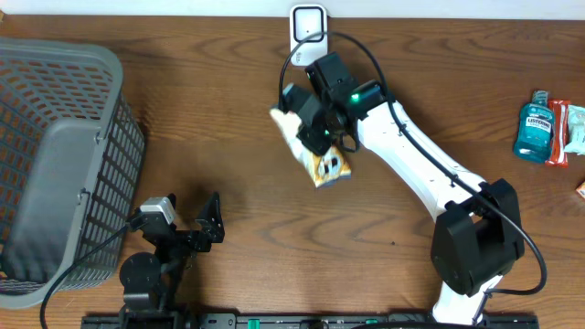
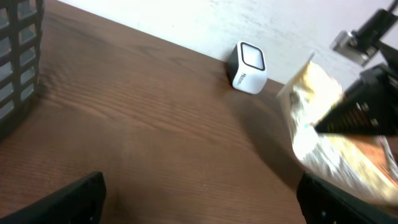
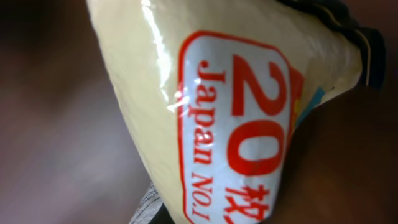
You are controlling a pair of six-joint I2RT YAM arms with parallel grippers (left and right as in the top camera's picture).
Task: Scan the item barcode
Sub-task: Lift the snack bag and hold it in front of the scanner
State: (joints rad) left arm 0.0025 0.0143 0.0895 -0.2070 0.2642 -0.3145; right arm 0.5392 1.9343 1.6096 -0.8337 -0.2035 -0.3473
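The item is a cream-yellow plastic packet (image 1: 325,167) with a red-and-white label, and my right gripper (image 1: 315,130) is shut on it. It hangs above the table just in front of the small white scanner (image 1: 308,26) at the far edge. The packet (image 3: 217,106) fills the right wrist view, showing its label but no barcode. In the left wrist view the packet (image 2: 320,134) hangs at the right, near the scanner (image 2: 247,67). My left gripper (image 1: 214,224) is raised at the near left, open, with only bare table between its fingers (image 2: 68,202).
A grey plastic basket (image 1: 55,164) stands at the left edge, close to the left arm. At the far right lie a blue mouthwash bottle (image 1: 533,128) and a red-and-white packet (image 1: 559,132). The right arm stretches from its base at the near right up to the scanner.
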